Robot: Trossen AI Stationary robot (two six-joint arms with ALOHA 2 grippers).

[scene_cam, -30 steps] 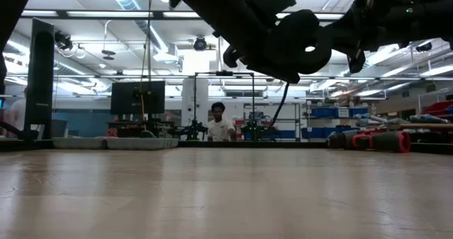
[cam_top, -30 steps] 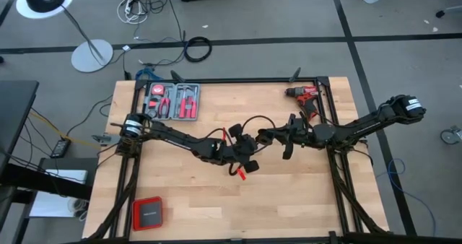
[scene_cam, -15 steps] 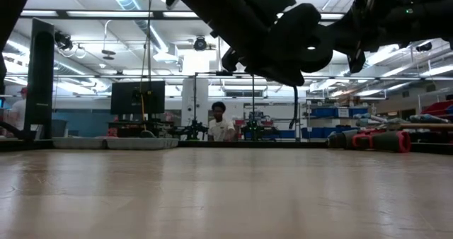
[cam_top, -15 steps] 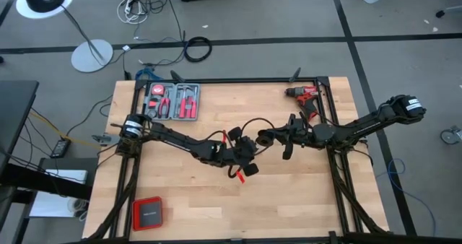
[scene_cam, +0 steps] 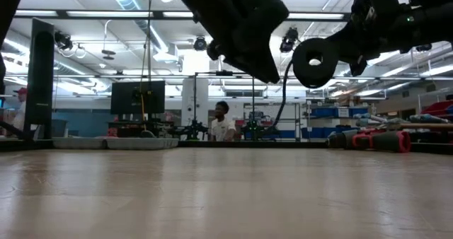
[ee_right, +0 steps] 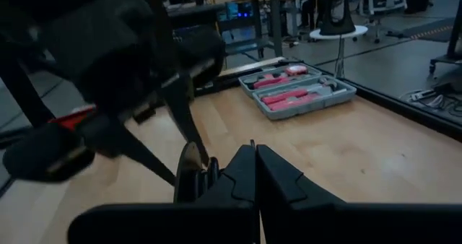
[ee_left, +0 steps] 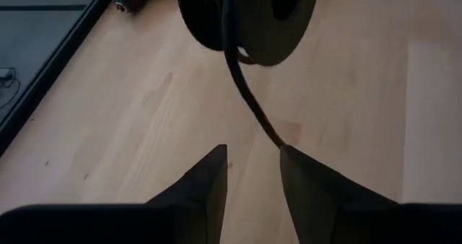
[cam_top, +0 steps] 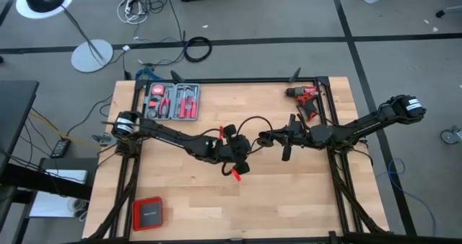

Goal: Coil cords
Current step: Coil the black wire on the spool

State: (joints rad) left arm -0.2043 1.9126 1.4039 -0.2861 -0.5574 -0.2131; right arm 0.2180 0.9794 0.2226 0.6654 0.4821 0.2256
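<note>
Robotics lab, workbenches [scene_cam: 141,143], monitor [scene_cam: 138,97]

Cord [ee_left: 249,92] runs behind the left gripper [ee_left: 253,173] fingers — its plug ends hidden

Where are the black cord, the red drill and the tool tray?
cord [cam_top: 251,120]: high view, top of its arch between the two arms.
drill [cam_top: 306,94]: high view, red body, by the table's far right corner.
tray [cam_top: 173,100]: high view, middle, among the red-handled tools.
</note>
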